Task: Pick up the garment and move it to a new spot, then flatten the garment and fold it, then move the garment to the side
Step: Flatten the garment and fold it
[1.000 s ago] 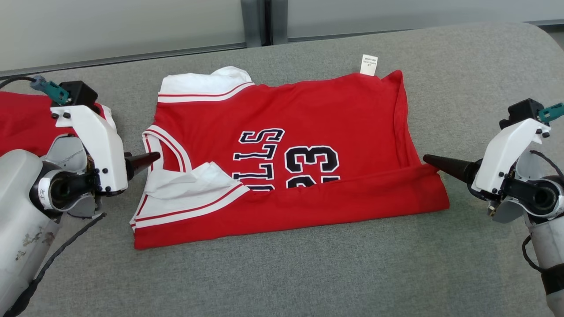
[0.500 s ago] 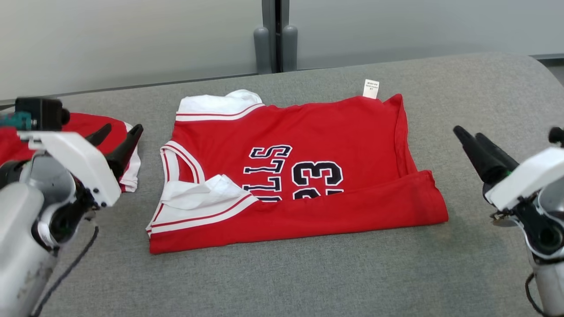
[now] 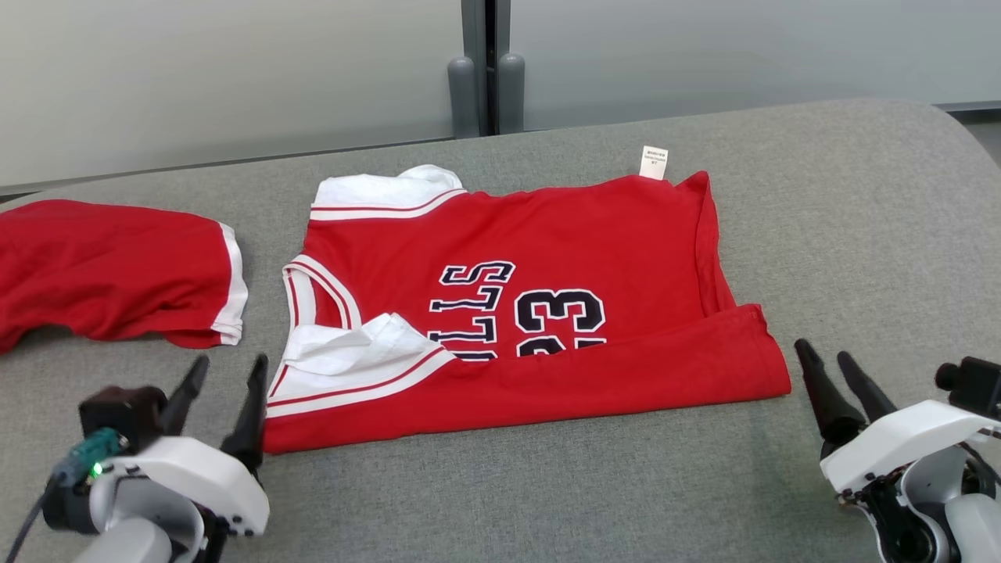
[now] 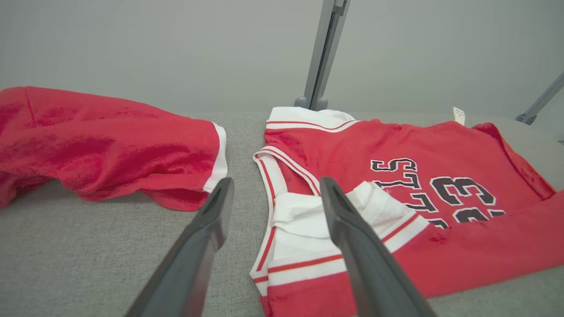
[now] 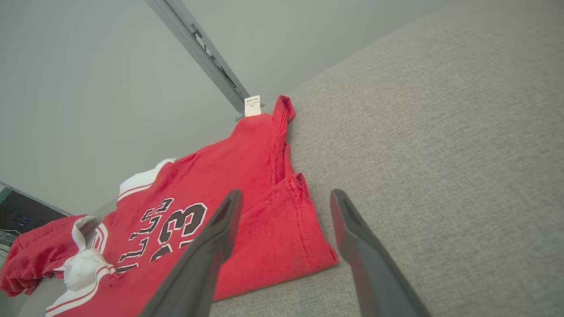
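Note:
The garment (image 3: 547,258) is a red basketball jersey with white trim and black lettering. It lies flat in the middle of the grey surface, its near edge folded up over the lettering. In the left wrist view the garment (image 4: 418,185) lies right of centre; the right wrist view has the garment (image 5: 246,185) at its left. My left gripper (image 3: 227,374) is open just off the jersey's near left corner, holding nothing. At the near right my right gripper (image 3: 829,360) stands open and empty, just right of the folded hem corner.
A second red garment with a white hem (image 3: 109,270) lies at the far left (image 4: 110,141). The grey cushioned surface (image 3: 860,234) extends bare to the right and along the front edge. A pale wall panel with a grey post (image 3: 481,70) stands behind.
Both arms have drawn back from the jersey's side edges toward me, and their fingers now point up the view, open. The camera tilted, so the whole scene shifted down.

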You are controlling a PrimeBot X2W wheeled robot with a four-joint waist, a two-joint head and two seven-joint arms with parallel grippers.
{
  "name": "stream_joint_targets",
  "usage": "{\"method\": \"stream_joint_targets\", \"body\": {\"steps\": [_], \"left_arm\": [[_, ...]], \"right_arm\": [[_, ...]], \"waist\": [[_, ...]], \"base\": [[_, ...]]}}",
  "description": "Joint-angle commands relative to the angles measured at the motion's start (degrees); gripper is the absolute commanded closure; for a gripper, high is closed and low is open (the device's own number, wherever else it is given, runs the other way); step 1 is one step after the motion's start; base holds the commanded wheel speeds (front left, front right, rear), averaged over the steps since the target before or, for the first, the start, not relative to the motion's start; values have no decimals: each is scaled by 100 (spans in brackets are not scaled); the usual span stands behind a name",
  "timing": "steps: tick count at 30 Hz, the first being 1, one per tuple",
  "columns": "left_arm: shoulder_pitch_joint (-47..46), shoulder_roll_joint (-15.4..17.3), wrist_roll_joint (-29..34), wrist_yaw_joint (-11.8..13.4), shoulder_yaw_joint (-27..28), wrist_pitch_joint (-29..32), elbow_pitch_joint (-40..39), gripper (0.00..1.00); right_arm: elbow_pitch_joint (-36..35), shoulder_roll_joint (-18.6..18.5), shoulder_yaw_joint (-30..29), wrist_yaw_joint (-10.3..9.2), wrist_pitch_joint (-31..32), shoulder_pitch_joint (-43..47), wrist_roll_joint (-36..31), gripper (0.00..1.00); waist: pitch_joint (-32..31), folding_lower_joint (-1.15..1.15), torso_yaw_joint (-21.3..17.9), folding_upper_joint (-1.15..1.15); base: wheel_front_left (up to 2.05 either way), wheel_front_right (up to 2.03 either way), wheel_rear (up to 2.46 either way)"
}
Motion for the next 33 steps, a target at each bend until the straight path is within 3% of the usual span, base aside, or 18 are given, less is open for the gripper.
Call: {"method": "stream_joint_targets", "body": {"steps": [1, 5, 10, 15, 21, 22, 23, 24, 25, 26, 27, 28, 29, 33], "left_arm": [[159, -30, -29, 73, -36, 22, -3, 0], [184, -71, -135, 95, -325, 615, 190, 0], [16, -139, -348, -134, -452, 1087, 527, 0], [-184, -269, -455, -370, -534, 1315, 814, 0], [-302, -356, -507, -446, -600, 1477, 1050, 0], [-320, -376, -521, -443, -605, 1504, 1090, 4], [-334, -391, -538, -441, -615, 1546, 1129, 43], [-342, -408, -552, -449, -625, 1567, 1165, 60], [-349, -419, -564, -460, -629, 1586, 1200, 75], [-361, -423, -564, -478, -635, 1600, 1229, 90], [-377, -435, -583, -500, -641, 1626, 1254, 100], [-394, -450, -608, -508, -644, 1640, 1279, 100], [-409, -456, -616, -536, -646, 1658, 1304, 100], [-428, -466, -633, -633, -652, 1607, 1377, 100]], "right_arm": [[141, 1, 63, 0, 123, 23, -28, 0], [787, 22, 150, 0, 489, -330, -45, 0], [1203, 35, 167, 0, 809, -612, -1, 0], [1442, 105, 329, 0, 1157, -762, 120, 0], [1561, 143, 524, 0, 1318, -845, 194, 0], [1588, 152, 545, 0, 1316, -869, 204, 0], [1614, 154, 562, 0, 1308, -888, 211, 0], [1660, 154, 582, -1, 1328, -902, 222, 1], [1708, 152, 614, -1, 1377, -915, 229, 41], [1743, 150, 648, -1, 1402, -938, 237, 58], [1773, 148, 668, -1, 1417, -959, 250, 66], [1797, 142, 683, -1, 1416, -978, 276, 94], [1822, 131, 691, -1, 1404, -1005, 286, 100], [1857, 52, 706, -1, 1246, -1141, 284, 100]], "waist": [[56, 0, -14, 0], [220, 0, 37, 0], [327, 0, 73, 0], [406, 0, 57, 0], [454, 0, 32, 0], [456, 0, 32, 0], [455, 0, 32, 0], [448, 0, 35, 0], [443, 0, 40, 0], [440, 0, 46, 0], [436, 0, 53, 0], [431, 0, 63, 0], [423, 0, 71, 0], [368, 0, 96, 0]], "base": [[0, 0, 0], [0, 0, 0], [0, 0, 0], [0, 0, 0], [0, 0, 0], [0, 0, 0], [0, 0, 0], [0, 0, 0], [0, 0, 0], [0, 0, 0], [0, 0, 0], [0, 0, 0], [0, 0, 0], [0, 0, 0]]}}
